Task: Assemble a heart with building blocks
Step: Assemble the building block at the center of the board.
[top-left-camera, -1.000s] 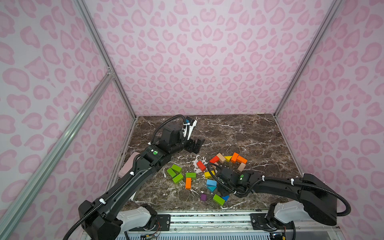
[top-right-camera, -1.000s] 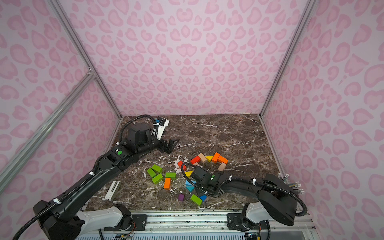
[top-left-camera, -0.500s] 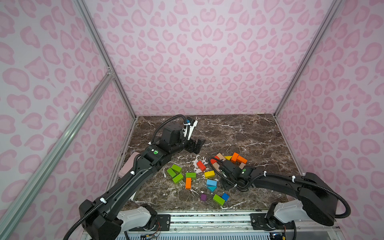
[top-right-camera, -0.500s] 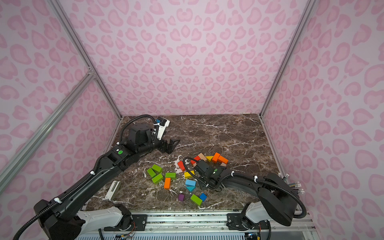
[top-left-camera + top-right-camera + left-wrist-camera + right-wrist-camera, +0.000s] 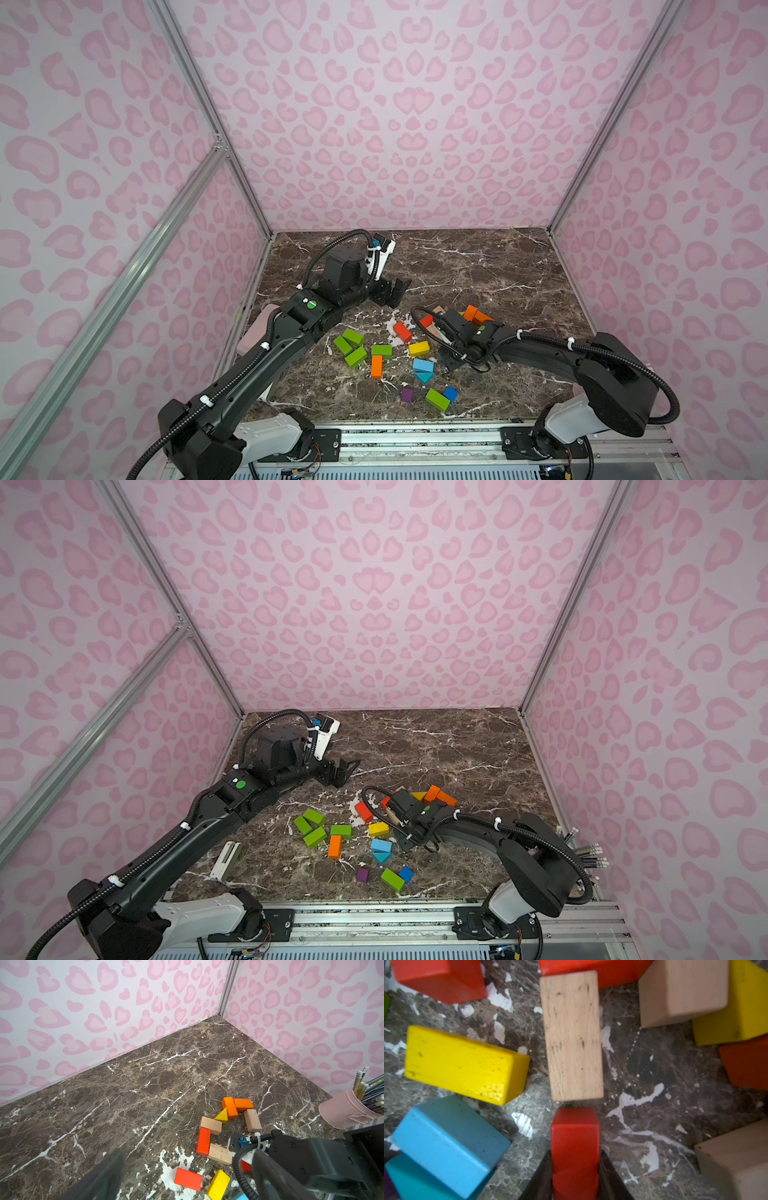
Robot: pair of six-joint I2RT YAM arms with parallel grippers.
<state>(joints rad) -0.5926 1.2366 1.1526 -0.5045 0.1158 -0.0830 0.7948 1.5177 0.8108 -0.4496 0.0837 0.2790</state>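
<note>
Building blocks lie on the marble floor. A partial outline is made of two orange bricks (image 5: 229,1107), a yellow triangle (image 5: 222,1116), tan bricks (image 5: 211,1125) (image 5: 252,1120), a red brick (image 5: 203,1140) and a pale tan brick (image 5: 572,1036). My right gripper (image 5: 575,1159) is shut on a small red block (image 5: 575,1136), which sits end to end with the pale tan brick. In both top views the right wrist (image 5: 469,336) hides these jaws. My left gripper (image 5: 392,293) hangs open and empty behind the blocks.
Loose blocks lie nearer the front: green bricks (image 5: 351,345), an orange brick (image 5: 376,365), a yellow brick (image 5: 419,348), blue pieces (image 5: 423,365), a purple cube (image 5: 407,395), a red brick (image 5: 402,331). A pink cup of pencils (image 5: 345,1109) stands at the right wall. A white clip-like object (image 5: 226,860) lies front left.
My right wrist has moved away from the loose blue pieces toward the outline, and its jaws have narrowed onto the red block. The left arm has stayed still.
</note>
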